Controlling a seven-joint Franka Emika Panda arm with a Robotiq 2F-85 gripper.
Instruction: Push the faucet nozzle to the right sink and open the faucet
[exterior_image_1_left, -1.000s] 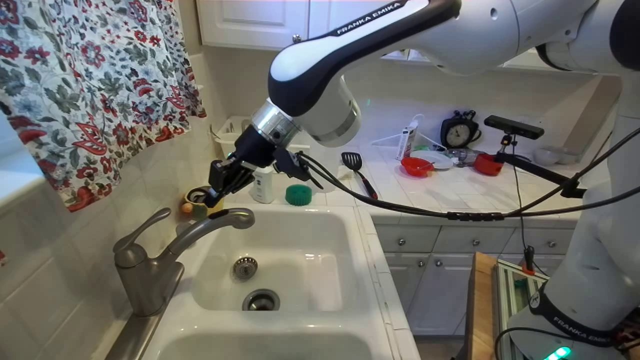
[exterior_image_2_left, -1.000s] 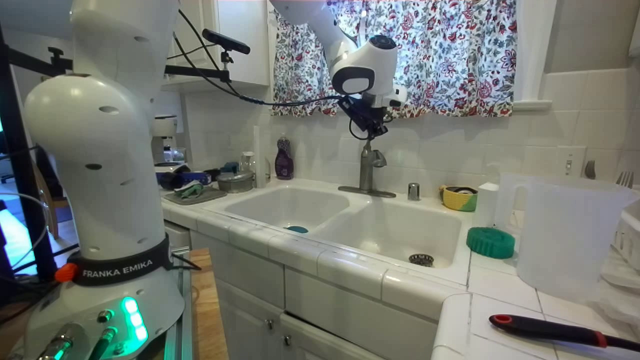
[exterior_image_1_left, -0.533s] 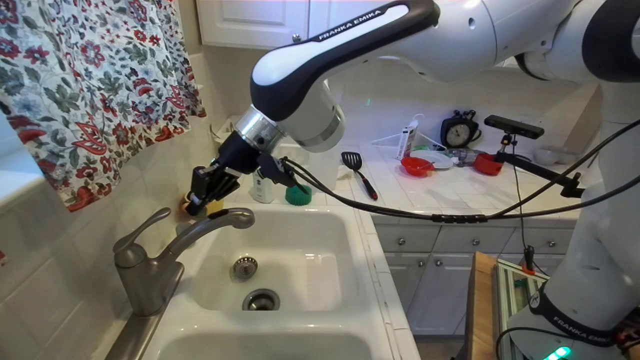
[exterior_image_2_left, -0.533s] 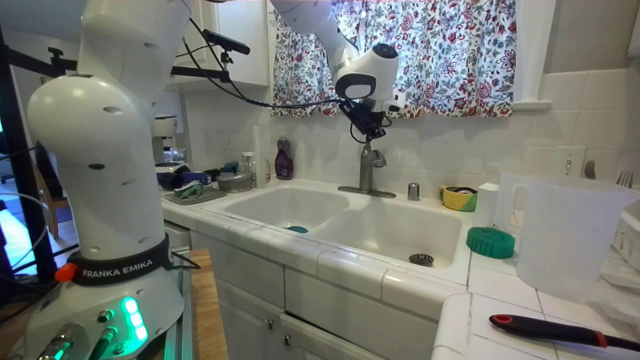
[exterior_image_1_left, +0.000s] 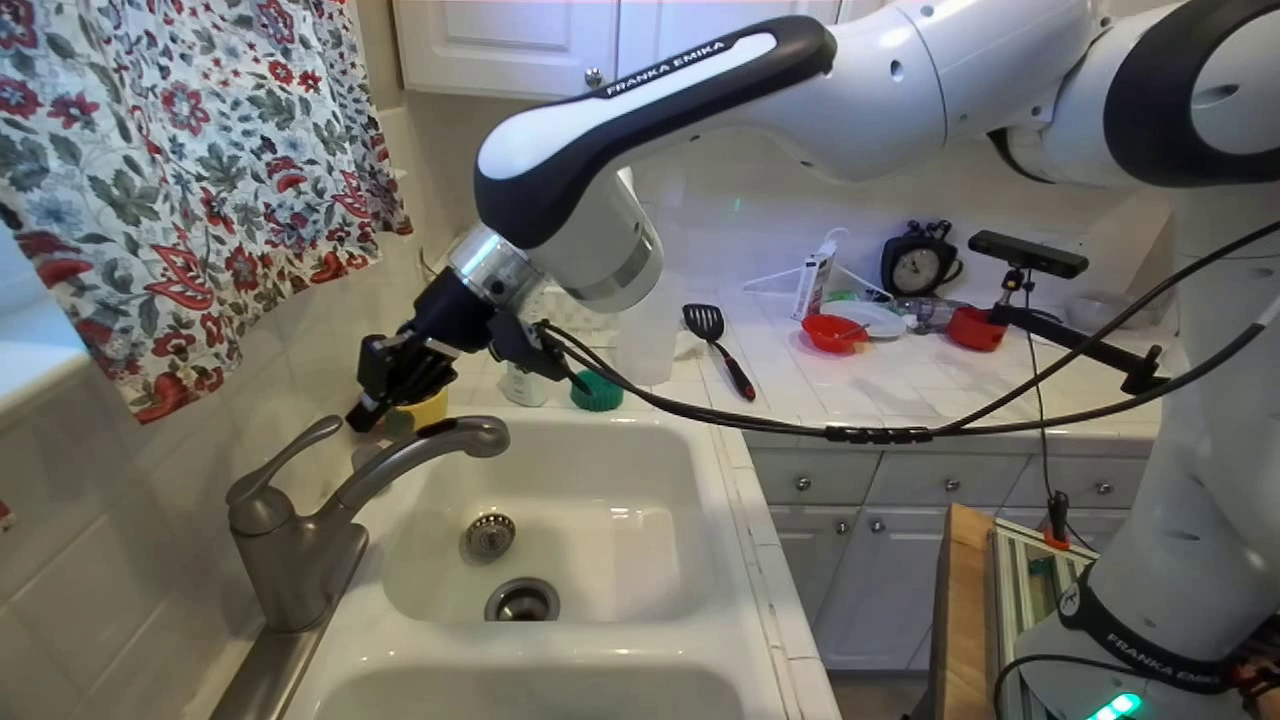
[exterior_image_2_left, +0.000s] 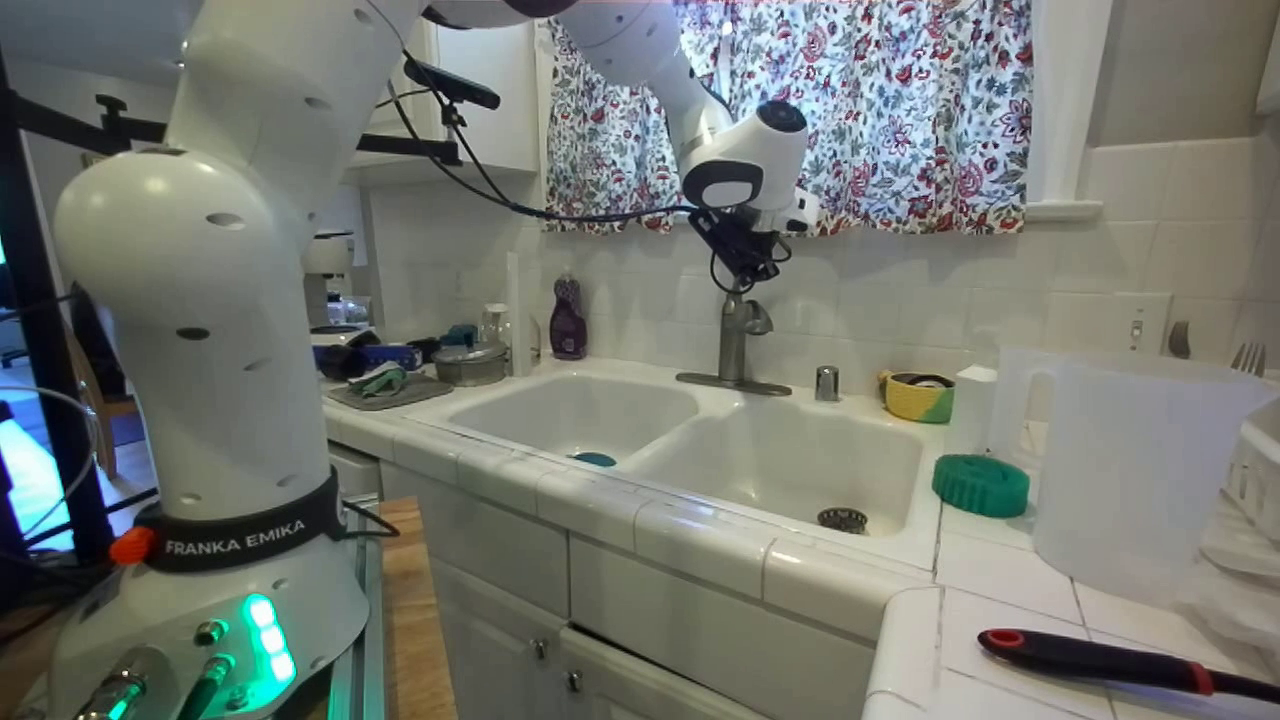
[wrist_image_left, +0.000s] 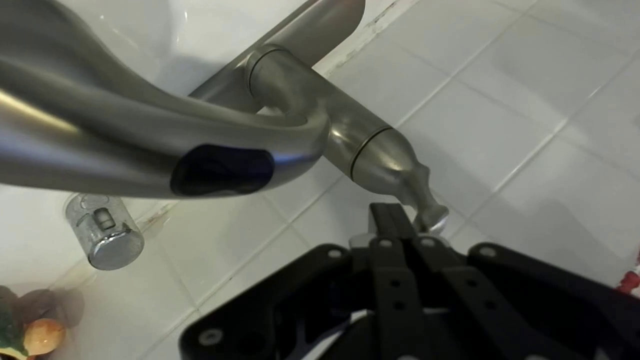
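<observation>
The faucet (exterior_image_1_left: 285, 570) stands behind the sinks, with its base also in the other views (exterior_image_2_left: 732, 350) (wrist_image_left: 345, 117). Its grey nozzle (exterior_image_1_left: 410, 462) arches out over the right sink (exterior_image_1_left: 640, 550), also seen in an exterior view (exterior_image_2_left: 800, 465). The nozzle (wrist_image_left: 140, 145) crosses the left of the wrist view. The lever handle (exterior_image_1_left: 295, 452) slants upward from the faucet's top. My gripper (exterior_image_1_left: 357, 418) is shut and empty, with its fingertips together in the wrist view (wrist_image_left: 392, 220). They appear close beside the lever's end (wrist_image_left: 432, 215); I cannot tell whether they touch.
A chrome cap (wrist_image_left: 107, 235) and a yellow bowl (exterior_image_2_left: 918, 398) stand behind the right sink. A green scrubber (exterior_image_2_left: 980, 485) and a translucent pitcher (exterior_image_2_left: 1130, 470) stand beside it. The tiled wall and curtain (exterior_image_1_left: 200, 200) are close behind the faucet. A second basin (exterior_image_2_left: 590, 405) adjoins.
My shut gripper has moved left and slightly down in an exterior view, from beyond the nozzle toward the lever's end. The faucet, nozzle and lever have not visibly moved.
</observation>
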